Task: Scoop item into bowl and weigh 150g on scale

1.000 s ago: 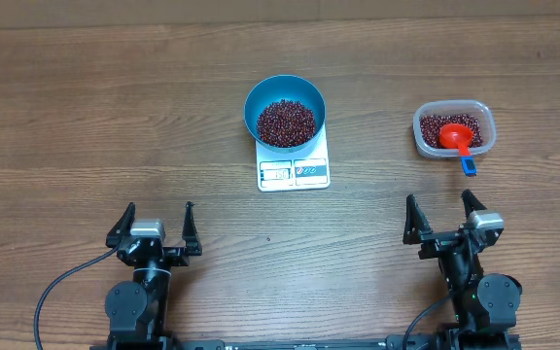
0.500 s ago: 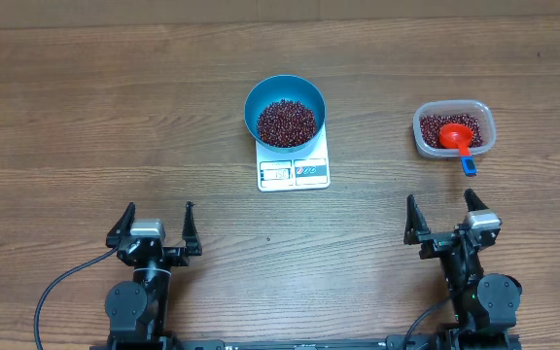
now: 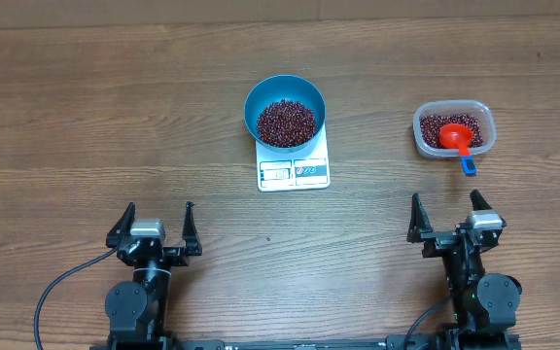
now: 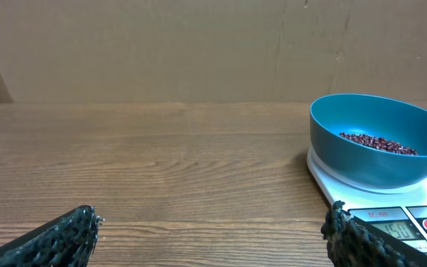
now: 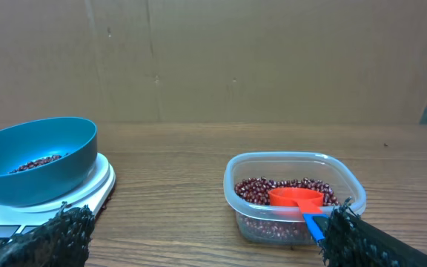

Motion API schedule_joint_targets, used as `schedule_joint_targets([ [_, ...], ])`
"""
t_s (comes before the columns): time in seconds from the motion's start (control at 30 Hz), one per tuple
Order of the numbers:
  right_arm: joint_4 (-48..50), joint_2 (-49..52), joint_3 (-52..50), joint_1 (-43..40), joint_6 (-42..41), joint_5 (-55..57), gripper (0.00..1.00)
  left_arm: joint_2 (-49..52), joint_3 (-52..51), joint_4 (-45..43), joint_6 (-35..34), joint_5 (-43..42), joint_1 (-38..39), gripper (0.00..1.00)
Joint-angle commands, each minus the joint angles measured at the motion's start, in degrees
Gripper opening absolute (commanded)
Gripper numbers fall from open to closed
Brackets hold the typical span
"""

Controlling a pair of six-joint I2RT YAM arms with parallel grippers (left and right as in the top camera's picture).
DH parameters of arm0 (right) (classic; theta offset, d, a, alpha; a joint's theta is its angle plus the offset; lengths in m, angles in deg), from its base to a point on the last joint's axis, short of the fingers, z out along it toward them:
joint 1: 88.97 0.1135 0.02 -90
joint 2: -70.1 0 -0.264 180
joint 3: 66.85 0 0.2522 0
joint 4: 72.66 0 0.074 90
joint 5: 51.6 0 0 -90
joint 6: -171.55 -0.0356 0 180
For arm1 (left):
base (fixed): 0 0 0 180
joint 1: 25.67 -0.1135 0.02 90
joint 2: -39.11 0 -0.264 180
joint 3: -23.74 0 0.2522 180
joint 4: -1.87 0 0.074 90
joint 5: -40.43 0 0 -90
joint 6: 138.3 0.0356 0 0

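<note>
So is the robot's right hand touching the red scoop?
Apart. The overhead view shows bare table between the open right gripper and the red scoop, which lies in the clear tub.

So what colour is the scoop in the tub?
Orange-red scoop with a blue handle end; clearest in the right wrist view.

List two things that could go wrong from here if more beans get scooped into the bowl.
1. The handle of the scoop juts over the rim of the tub; a clumsy grasp might tip it and spill beans.
2. The bowl rests on the small scale; a bump from the scoop might shift it and upset the reading.
</note>
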Motion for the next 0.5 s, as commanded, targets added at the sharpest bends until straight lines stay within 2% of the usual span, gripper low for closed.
schedule_joint_targets([
  [0.0,0.17,-0.66,-0.57,0.26,0.31,0.90,1.00,-0.50,-0.24,0.00,1.09,-0.63,-0.33,1.00],
  [0.47,0.33,-0.66,-0.59,0.26,0.26,0.79,1.00,-0.50,-0.24,0.00,1.09,-0.63,-0.33,1.00],
])
